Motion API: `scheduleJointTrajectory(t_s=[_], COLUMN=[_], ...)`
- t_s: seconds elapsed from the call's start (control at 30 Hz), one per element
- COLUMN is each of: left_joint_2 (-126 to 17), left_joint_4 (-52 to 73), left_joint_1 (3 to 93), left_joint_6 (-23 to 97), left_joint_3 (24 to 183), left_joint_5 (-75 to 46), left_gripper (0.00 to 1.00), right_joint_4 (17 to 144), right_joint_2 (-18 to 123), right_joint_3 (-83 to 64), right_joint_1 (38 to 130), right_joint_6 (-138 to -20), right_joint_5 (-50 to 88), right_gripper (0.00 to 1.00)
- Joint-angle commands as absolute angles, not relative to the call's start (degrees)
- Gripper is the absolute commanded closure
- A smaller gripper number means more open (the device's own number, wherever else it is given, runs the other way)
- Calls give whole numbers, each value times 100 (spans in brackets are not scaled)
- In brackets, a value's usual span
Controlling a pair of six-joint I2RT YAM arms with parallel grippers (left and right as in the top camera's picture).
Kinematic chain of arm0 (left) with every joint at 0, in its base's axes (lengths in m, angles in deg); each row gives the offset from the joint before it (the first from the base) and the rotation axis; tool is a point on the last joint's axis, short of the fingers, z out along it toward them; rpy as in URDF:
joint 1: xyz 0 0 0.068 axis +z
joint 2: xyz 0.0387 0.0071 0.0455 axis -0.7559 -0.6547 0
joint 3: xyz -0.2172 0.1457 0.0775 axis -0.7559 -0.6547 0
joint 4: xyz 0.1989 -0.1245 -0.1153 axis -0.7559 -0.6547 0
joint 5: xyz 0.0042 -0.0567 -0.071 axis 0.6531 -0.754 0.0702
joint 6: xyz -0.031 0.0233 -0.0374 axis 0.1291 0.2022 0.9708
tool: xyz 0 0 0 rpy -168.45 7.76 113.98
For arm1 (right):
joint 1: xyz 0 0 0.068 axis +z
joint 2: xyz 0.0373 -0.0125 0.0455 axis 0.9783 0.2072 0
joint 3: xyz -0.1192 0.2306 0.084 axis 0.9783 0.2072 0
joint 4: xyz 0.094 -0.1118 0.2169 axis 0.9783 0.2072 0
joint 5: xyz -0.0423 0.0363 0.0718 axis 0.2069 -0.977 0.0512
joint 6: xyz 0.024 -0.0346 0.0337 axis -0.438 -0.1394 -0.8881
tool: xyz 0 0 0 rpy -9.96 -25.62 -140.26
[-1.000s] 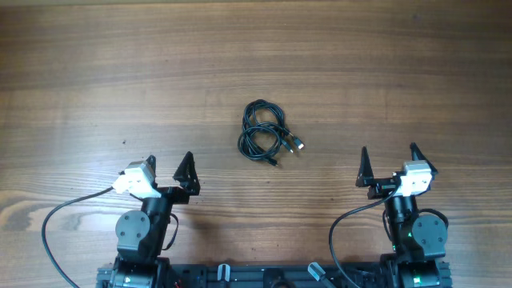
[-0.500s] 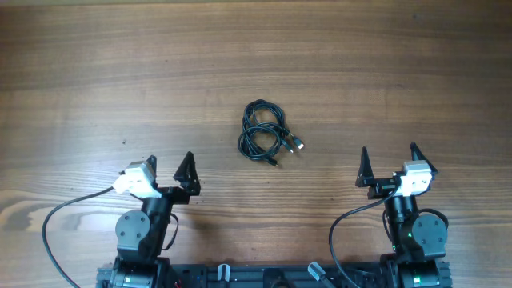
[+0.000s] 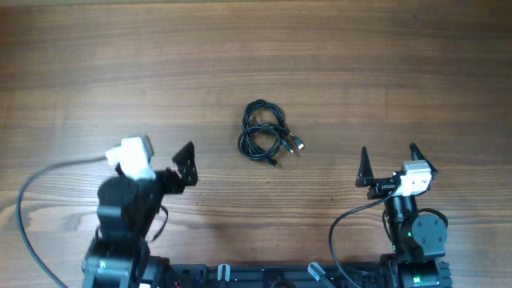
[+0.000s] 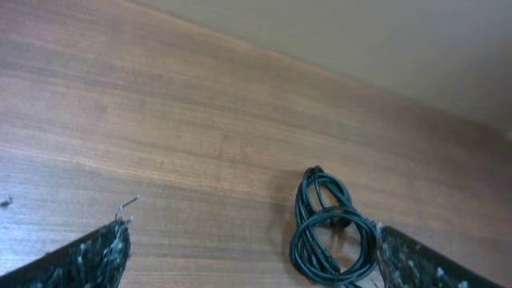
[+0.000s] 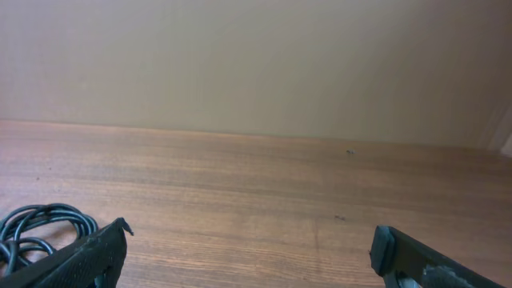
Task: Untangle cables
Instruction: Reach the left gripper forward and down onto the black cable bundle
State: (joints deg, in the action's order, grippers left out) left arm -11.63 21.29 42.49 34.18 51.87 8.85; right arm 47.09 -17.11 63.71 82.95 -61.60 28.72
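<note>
Lying coiled mid-frame on tabletop (image 3: 400, 64), cables (image 3: 266, 134) untouched; left pincer (image 4: 252, 234), right pincer (image 3: 388, 152) both apart, low in frame, likely pre-reach.

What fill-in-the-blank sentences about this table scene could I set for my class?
The cables are ___ in colour. They lie in a coiled bundle on a ___ table. The left hand and the right hand are both ___, holding nothing.
Missing words: black; wooden; open.

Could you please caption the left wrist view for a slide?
Open left gripper over the wooden table, coiled black cables lying ahead, untouched.
</note>
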Motion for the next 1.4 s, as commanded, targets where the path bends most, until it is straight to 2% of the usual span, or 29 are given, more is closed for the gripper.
scheduleJointTrajectory(t_s=[0.0,0.17,0.27,0.6,0.83,1.1,1.37], left_joint_2=[-2387,-4103,-4778,-6549,-7244,-7290,-7818], left_joint_4=[1246,-462,-1078,-2007,-1937,-1712,-962], left_joint_1=[4284,4282,4160,3318,2988,2984,2608], left_joint_6=[2935,2935,2802,2796,2793,2798,3008], left_joint_3=[6509,8444,9152,10415,10599,10597,10597], left_joint_5=[802,800,800,625,607,603,693], left_gripper=[0,0,0,0,0,0,0], right_joint_4=[4694,4692,4694,4692,4694,4694,4694], right_joint_2=[-1720,-1720,-1720,-1720,-1720,-1720,-1720], right_joint_3=[6375,6375,6375,6375,6375,6375,6375], right_joint_1=[8321,8321,8321,8321,8321,8321,8321], right_joint_6=[-6243,-6243,-6243,-6243,-6243,-6245,-6245], right_joint_5=[2922,2922,2922,2922,2922,2922,2922], right_gripper=[0,0,0,0,0,0,0])
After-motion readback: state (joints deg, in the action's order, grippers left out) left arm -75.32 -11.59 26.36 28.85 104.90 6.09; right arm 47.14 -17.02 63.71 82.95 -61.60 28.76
